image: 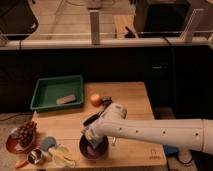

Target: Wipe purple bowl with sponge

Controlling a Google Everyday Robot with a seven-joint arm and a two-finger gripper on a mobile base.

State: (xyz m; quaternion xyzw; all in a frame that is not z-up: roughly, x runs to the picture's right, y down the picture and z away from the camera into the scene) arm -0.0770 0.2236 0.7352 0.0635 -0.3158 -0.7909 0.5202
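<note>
The purple bowl (93, 149) sits near the front edge of the wooden table (130, 100), dark purple with a paler inside. My white arm reaches in from the right, and my gripper (91, 135) is down over the bowl's back rim. A small pale-yellow piece with a bluish side, the sponge (90, 136), shows at the gripper tip inside the bowl. The arm hides part of the bowl's back side.
A green tray (42, 97) with a flat grey-beige slab (66, 99) stands at the back left. An orange fruit (95, 99) lies behind the arm. A reddish dish (10, 144) of dark grapes, a small metal cup (35, 156) and pale items (62, 154) lie front left.
</note>
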